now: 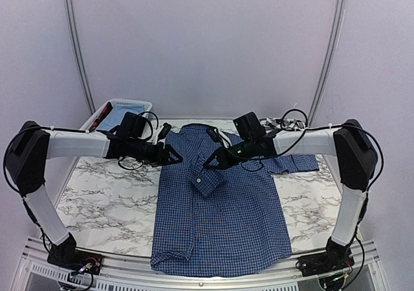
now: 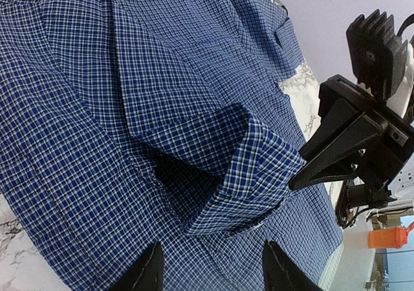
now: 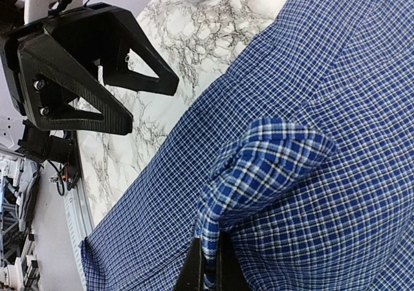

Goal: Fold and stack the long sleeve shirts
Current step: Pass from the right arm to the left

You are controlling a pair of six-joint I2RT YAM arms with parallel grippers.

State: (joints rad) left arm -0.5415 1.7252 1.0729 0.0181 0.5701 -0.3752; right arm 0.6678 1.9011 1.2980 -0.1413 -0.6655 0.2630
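Right pincer point(image 3: 207, 268): closed on the blue shirt point(image 1: 220, 220), nipping the edge of the cuff point(image 1: 207, 180) between its fingers. The grip raises the cuff a little off the shirt body, so it stands arched and hollow rather than flat. Judgement: the sleeve on the left side is being laid across the body as one step of the fold, and it is held by its end so the rest of the sleeve follows in line.

Left pincer point(image 1: 176, 156): open, nothing between its fingers. It hovers over the shirt's left shoulder edge, near the cuff and pointing toward the other pincer. Judgement: it is placed there to steady the fold line or take the cloth next, but it holds nothing now.

Shirt position: spread on the middle of the marble worktop point(image 1: 103, 187), collar point(image 1: 200, 130) at the far end, hem at the near edge between the arm bases. The other sleeve point(image 1: 294, 161) lies stretched out to the right, not yet folded.

Shirt condition: dark blue with fine white checks. The body is mostly smooth and the hem slightly uneven. No button row shows, so it probably lies face down.

Surroundings: a white basket point(image 1: 132, 105) sits at the far left corner, well apart from the shirt. It holds cloth I cannot identify. A black-and-white patterned cloth, probably the stack, lies at the far right behind the right arm.
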